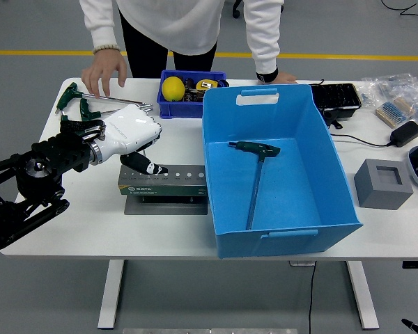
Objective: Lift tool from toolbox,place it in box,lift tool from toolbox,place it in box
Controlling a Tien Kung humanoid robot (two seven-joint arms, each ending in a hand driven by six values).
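Note:
A grey and green tool holder (166, 188) with a row of holes stands on the white table, left of the big blue box (216, 202). One green T-handle wrench (255, 182) lies inside the box. My left hand (148, 157), white with black fingertips, hovers over the holder's left end with fingers closed, one fingertip (155, 169) touching its top. Several green T-handle wrenches (79, 108) lie at the back left, partly behind my hand. A person's hand (104, 69) hovers over them. A fingertip of my right hand shows at the bottom right corner.
A small blue bin (168, 110) holding a yellow ball (172, 88) stands behind the holder. The person's other hand (279, 76) rests on the table behind the box. A black tray (334, 97), a charger (404, 132), bags (397, 94) and a grey block (382, 183) lie at the right.

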